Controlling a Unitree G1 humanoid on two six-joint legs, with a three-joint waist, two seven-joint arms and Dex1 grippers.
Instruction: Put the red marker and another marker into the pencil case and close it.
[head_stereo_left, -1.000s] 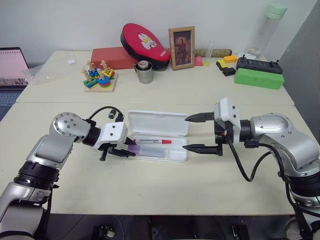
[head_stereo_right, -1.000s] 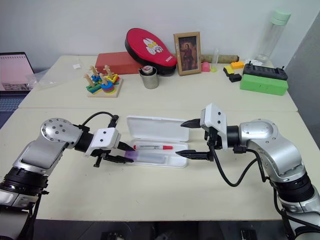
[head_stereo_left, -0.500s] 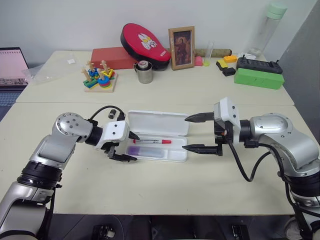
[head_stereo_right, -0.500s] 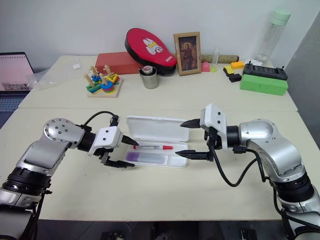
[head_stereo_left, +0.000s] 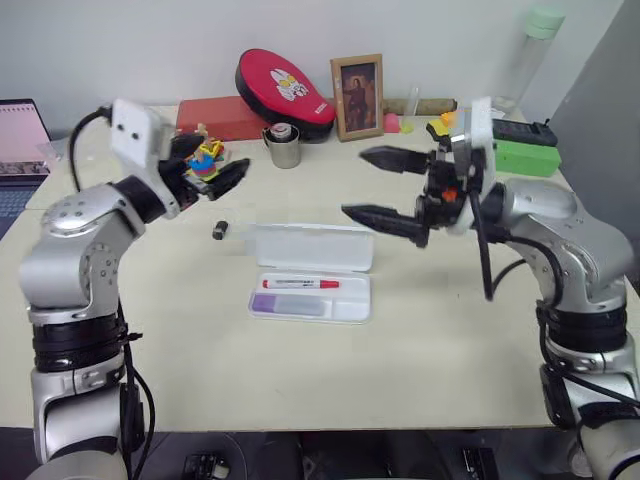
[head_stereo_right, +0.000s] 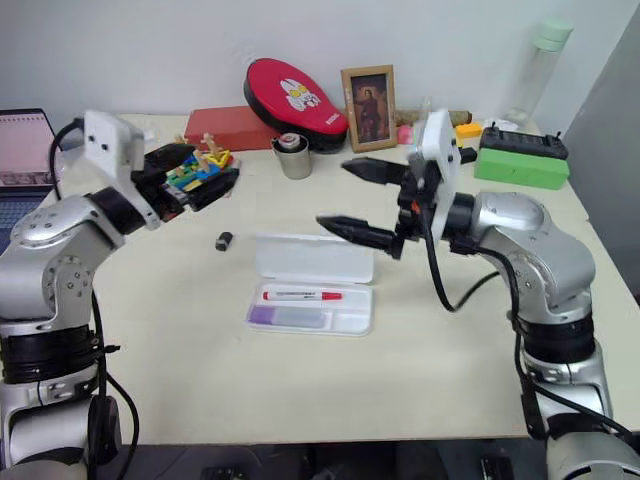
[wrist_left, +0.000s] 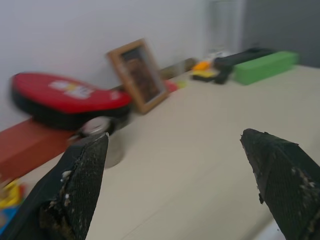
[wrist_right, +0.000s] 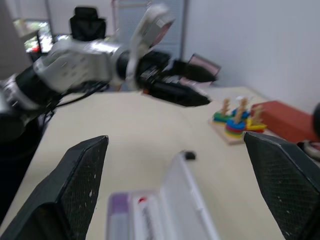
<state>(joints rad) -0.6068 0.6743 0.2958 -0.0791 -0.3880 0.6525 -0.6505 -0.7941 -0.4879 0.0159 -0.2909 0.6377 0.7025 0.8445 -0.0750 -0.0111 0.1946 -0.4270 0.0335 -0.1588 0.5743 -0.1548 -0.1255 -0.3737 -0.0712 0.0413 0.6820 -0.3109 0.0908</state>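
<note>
Both claws, the left (head_stereo_left: 225, 177) and the right (head_stereo_left: 372, 185), are held wide open and empty above the table (head_stereo_left: 450, 330). The red marker (head_stereo_left: 300, 284) and purple marker (head_stereo_left: 288, 304) are seen inside the open pencil case (head_stereo_left: 310, 272). Only closing remains, judged to call for the lid being pushed down.

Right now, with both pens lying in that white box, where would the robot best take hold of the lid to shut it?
Probably the pencil case lid's free far edge, approached from behind it. The lid lies folded back away from the robot, hinged along the tray holding the red marker and lavender marker, so pushing that edge up and towards the robot should swing it shut.
</note>
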